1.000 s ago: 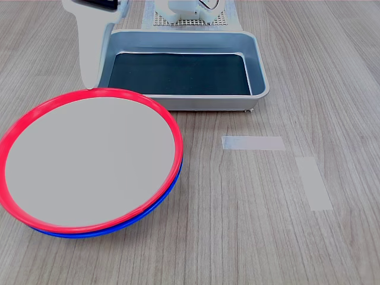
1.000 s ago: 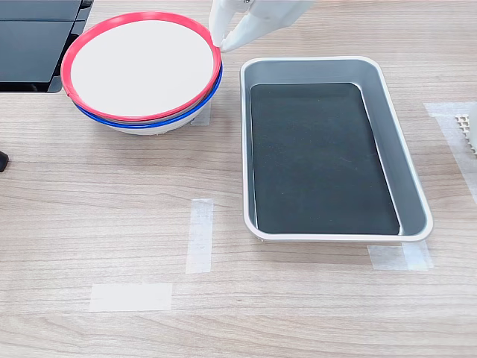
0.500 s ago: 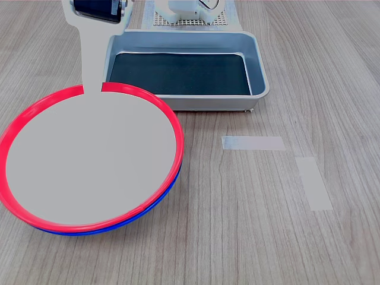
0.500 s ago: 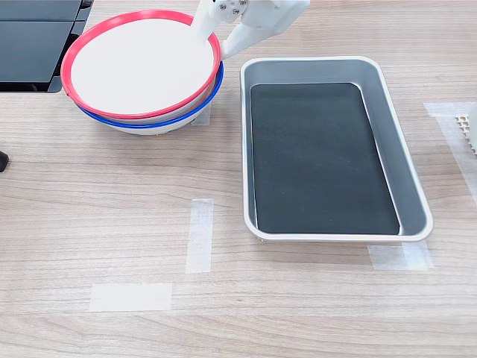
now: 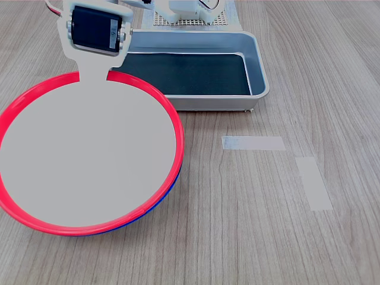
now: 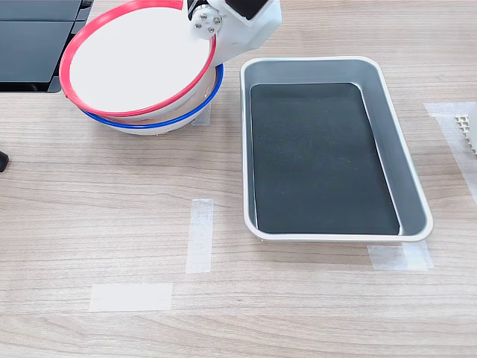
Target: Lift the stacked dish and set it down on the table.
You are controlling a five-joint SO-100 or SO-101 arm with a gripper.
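Since half second ago, red-rimmed dish [image 6: 127,63] tilted higher off blue-rimmed plate [image 6: 160,121] at second exterior view's right. Gripper [image 5: 93,74] now further over rim, clamped on dish edge, one finger [image 5: 93,68] lying on grey centre. Dish above stack, beside metal tray [image 6: 406,175] on table [image 6: 112,209]. No legible writing; tape strips [image 5: 253,143] blank.

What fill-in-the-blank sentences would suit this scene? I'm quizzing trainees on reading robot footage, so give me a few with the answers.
1. The gripper is clamped on the rim of the ____-rimmed plate.
2. Directly beneath that plate sits a plate with a ____ rim.
3. The metal tray holds a flat ____ mat.
4. In the second exterior view, the tray lies to the ____ of the plates.

Missing words: red; blue; black; right
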